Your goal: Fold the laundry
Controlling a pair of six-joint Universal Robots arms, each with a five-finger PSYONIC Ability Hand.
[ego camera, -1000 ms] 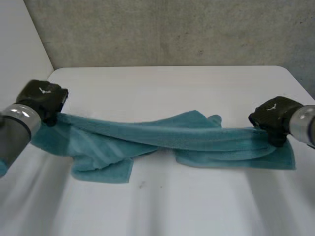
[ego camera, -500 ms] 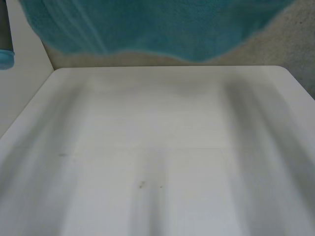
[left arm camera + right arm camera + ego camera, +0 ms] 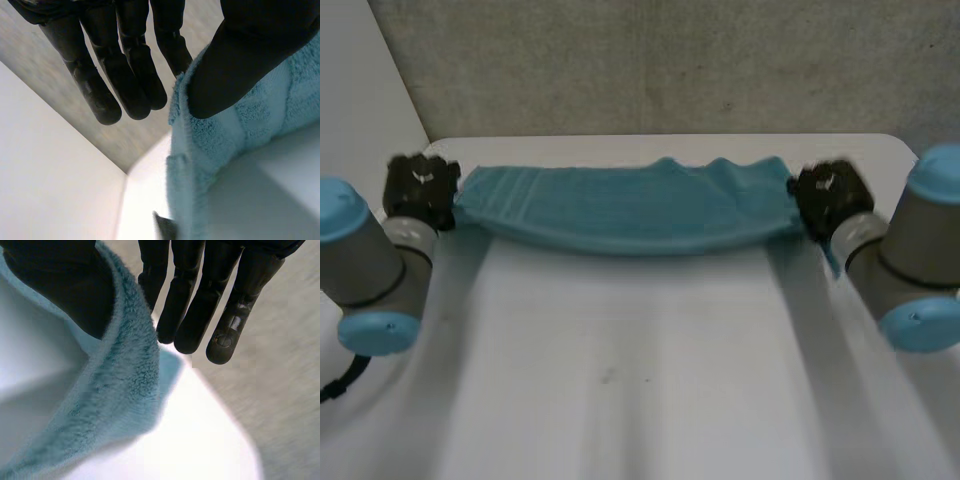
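Both robot hands held a teal towel [image 3: 620, 208] stretched across the far part of a white table [image 3: 640, 400]
The left hand [image 3: 420, 190] pinched one end under its thumb and the right hand [image 3: 828, 197] pinched the other, fingers straight behind the cloth; towel hid the contact itself. Whether the sagging middle touched the table could not be told. Wide tabletop lay open on the near side

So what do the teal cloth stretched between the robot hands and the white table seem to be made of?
Teal rectangular towel: looks like terry cloth, probably cotton. It is matte with a fuzzy pile, and flatter woven stripes run near its left end. The exact fibre can't be told. White flat table: smooth, hard and faintly glossy with no grain, so possibly laminate or painted board.
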